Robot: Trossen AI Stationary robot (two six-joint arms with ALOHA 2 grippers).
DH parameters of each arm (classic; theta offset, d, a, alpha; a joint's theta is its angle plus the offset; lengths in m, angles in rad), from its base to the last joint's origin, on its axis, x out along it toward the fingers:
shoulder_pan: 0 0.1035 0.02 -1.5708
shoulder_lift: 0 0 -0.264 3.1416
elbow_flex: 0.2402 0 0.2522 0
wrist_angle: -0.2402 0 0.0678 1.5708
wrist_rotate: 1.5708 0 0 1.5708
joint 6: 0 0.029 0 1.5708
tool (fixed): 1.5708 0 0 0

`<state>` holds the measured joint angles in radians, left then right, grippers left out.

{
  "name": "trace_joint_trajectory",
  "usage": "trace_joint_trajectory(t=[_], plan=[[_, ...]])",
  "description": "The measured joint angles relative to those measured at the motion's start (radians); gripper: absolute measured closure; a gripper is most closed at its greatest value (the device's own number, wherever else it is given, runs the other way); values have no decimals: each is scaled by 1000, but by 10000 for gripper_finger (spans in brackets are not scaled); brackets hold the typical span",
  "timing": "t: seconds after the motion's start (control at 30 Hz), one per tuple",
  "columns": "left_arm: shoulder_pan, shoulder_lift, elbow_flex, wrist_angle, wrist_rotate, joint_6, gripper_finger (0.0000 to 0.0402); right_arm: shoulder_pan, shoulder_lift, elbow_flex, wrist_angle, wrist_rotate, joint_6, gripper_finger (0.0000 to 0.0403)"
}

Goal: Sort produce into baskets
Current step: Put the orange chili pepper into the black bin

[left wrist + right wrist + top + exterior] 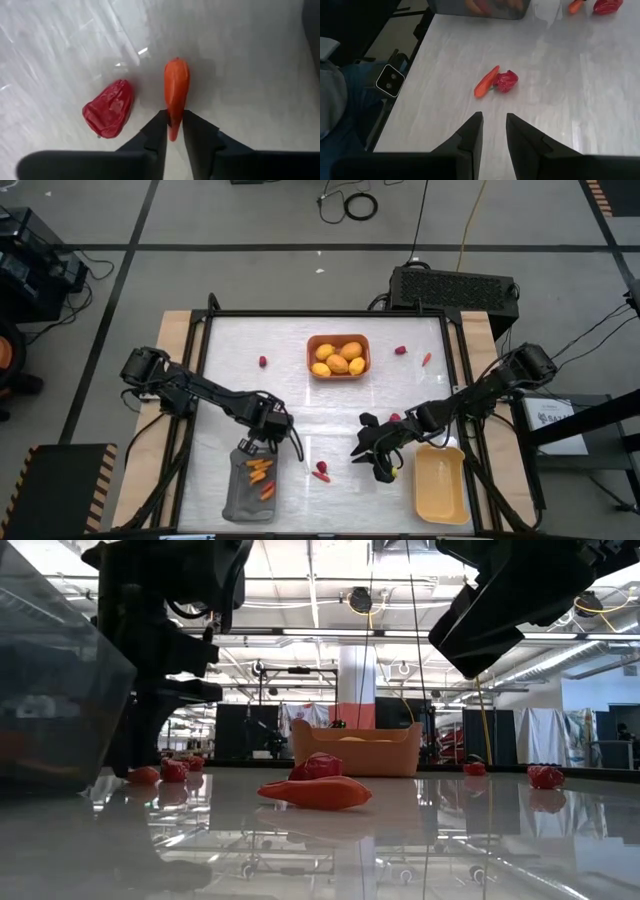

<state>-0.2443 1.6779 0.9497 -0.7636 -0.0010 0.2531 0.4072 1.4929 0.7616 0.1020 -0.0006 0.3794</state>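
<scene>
My left gripper [262, 444] points down at the far end of the dark grey basket [248, 492], which holds several carrot sticks. It is shut on an orange carrot [176, 92] that lies on the table beside a red berry [110, 107]. My right gripper [372, 450] hangs above the table next to the pale yellow basket [441, 485]; its fingers [472, 131] stand slightly open with nothing between them. Another carrot [485, 82] and berry [506, 80] lie between the two arms. The orange-brown basket [361, 343] at the far side holds several lemons. My left gripper pinches the carrot's thin end [173, 131] between its two fingers. The fingers come from above, pointing down, one on each side of the tip. The carrot's thick end [176, 70] points away from the fingers, and the carrot lies flat on the table.
A berry [263, 362] lies at the far left. A berry [400, 350] and a carrot [426, 360] lie at the far right. Bare table stretches between the orange-brown basket and the two grippers.
</scene>
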Motion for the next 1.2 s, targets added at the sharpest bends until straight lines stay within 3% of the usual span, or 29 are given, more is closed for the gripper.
trace_joint_trajectory(t=[0.27, 0.53, 0.8, 1.07, 1.2], plan=[[-6, 0, 6, -7, 1, -8, 397, 0, 0, 0, 0, 0, 0, 326], [-23, -27, 60, -27, -3, -11, 397, 0, 0, 0, 0, -1, 24, 326], [-55, -53, 174, -161, -69, -44, 396, 0, 0, 0, 7, 0, 47, 326], [-144, -79, 275, -173, -115, -108, 396, 0, 0, -1, 51, 0, 55, 326], [-214, -91, 316, -173, -114, -220, 396, 13, 6, -1, 133, 1, 46, 326]])
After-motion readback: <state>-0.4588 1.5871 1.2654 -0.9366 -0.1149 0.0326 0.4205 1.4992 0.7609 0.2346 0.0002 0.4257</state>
